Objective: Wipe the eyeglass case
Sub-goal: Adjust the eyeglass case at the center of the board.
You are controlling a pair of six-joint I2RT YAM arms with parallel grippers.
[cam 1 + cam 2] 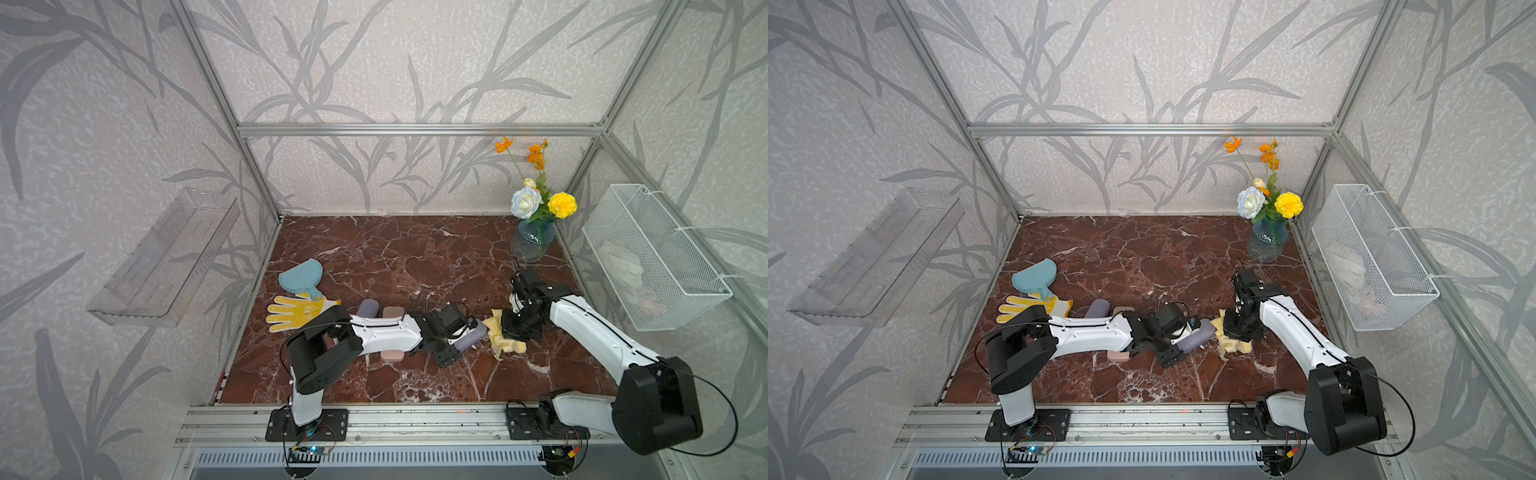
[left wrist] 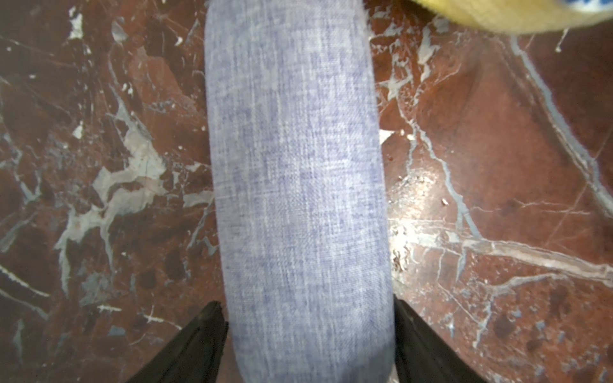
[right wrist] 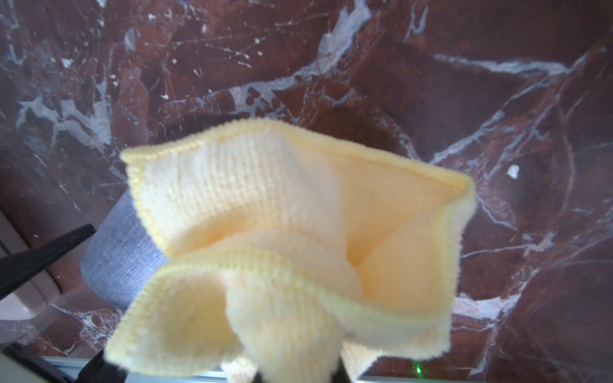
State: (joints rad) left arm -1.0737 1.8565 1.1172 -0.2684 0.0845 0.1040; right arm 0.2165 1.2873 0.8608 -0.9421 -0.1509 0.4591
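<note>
Inside grip of left hand [image 2: 308,311]: eyeglass case [image 2: 295,165], pinched | right hand [image 1: 513,332]: clamped on yellow cloth [image 3: 298,215], beside case end

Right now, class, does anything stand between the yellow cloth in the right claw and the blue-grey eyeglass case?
Nothing visible does. The yellow cloth, bunched in the right claw, hangs right beside the free end of the eyeglass case, which the left claw grips.

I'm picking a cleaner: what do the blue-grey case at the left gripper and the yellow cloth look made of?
The case looks covered in woven fabric, blue-grey and matte: crossed threads show all over it. What lies beneath is hidden. The cloth looks like soft pale-yellow knit or microfibre: fine ribbed rows, a stitched edge, limp folds.
</note>
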